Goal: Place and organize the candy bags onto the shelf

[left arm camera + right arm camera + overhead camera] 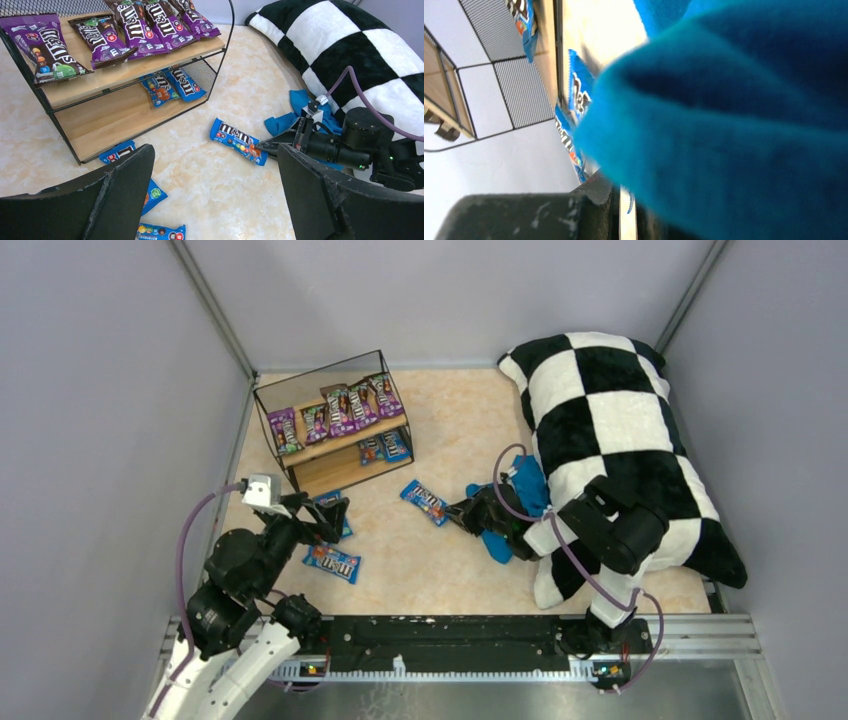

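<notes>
Shelf: a two-tier black wire shelf [325, 471] with wooden boards stands at the far left of the bench [450, 430], close to the left wall.
Upper board: we count five purple M&M's bags [345, 408] laid side by side, some overlapping.
Lower board: two blue M&M's bags [385, 448] lie together at its right end.
Loose bags: three more blue bags lie on the bench. The centre bag [424, 502] is in front of the shelf's right end, the shelf-foot bag [117, 151] is just beside the front leg, and the near bag [332, 562] is closer to the arm bases.
Left gripper [335, 522]: it is poised above the shelf-foot bag, jaws spread wide and holding nothing.
Right gripper [262, 147]: it is low over the bench, jaws closed at the centre bag's right end. In the wrist view we see what seems to be a thin packet edge pinched between them, though cloth hides most of that view.
Blue cloth [525, 485]: it is on the bench beneath the right gripper's body and touches the pillow.
Checkered pillow [620, 430]: black and white, it fills the right side of the bench behind the right arm.
</notes>
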Available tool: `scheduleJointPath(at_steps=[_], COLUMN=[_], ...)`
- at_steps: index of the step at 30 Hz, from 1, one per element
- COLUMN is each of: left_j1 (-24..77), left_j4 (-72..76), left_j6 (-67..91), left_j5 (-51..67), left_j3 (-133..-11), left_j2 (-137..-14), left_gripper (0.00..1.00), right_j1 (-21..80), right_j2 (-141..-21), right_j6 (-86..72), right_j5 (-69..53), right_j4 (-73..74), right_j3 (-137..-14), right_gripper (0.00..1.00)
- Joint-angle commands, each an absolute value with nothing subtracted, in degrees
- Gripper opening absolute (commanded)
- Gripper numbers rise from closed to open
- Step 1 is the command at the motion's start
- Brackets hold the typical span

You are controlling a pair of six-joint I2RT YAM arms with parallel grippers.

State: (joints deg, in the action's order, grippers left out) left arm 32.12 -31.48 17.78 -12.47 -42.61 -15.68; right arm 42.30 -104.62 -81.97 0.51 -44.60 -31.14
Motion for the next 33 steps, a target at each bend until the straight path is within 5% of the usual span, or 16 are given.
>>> scheduleJointPath(at_steps=[1, 12, 23, 33], left_j1=[32.12, 32.11, 32.12, 32.11], left_j4=[-29.68, -29.79, -29.97, -29.71], left_j6=[16.95, 17.05, 17.31, 17.12], left_j5=[-13.15, -13.44, -14.07, -13.18], left_j3=[-42.57, -42.67, -42.71, -42.71], left_j2=[-16.27, -16.23, -14.15, -13.89], left_gripper=[0.99, 0.98, 0.99, 0.99], right_j1=[42.51, 49.75, 55.01, 56.89], right_j2=[-99.49, -95.63, -106.88, -116.94], right_j6=[-80.01, -78.80, -82.64, -89.78], right_j5=[-3.71, -6.03, -5.54, 7.84], right_j4=[-47.48, -45.55, -49.91, -38.86], right_j3=[-29.03, -34.73, -47.92, -61.67], right_gripper=[0.00, 0.00, 0.00, 0.00])
